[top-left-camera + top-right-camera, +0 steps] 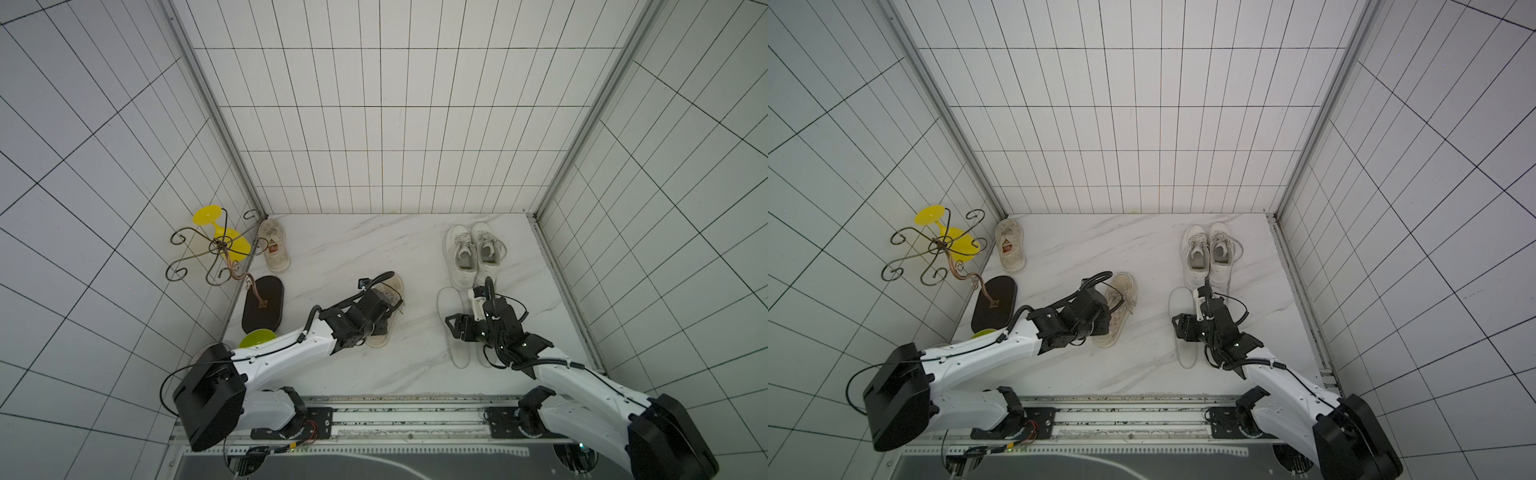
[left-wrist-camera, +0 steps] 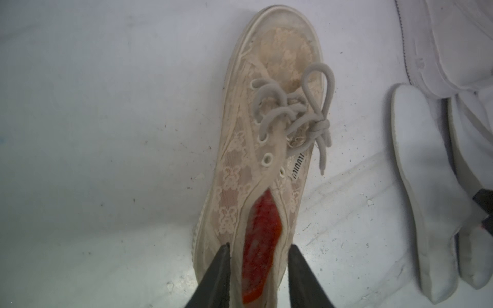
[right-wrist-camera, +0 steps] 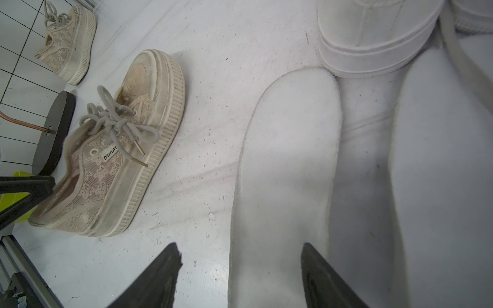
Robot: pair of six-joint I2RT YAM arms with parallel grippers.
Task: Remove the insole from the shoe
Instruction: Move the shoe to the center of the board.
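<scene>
White marble tabletop (image 1: 374,374) carries everything. Pair of white lace-up sneakers (image 1: 471,253) side by side, far right. Beige lace platform shoe (image 2: 234,186) upright near centre, laces tied. Two flat white insoles (image 3: 288,160) side by side, just nearer than sneakers. Left claw (image 2: 260,248): fingers apart, straddling shoe's heel opening. Right claw (image 3: 240,248): fingers apart, over edge of one white insole. Red insole (image 2: 262,226) inside beige shoe, showing through opening between left claw's fingers.
</scene>
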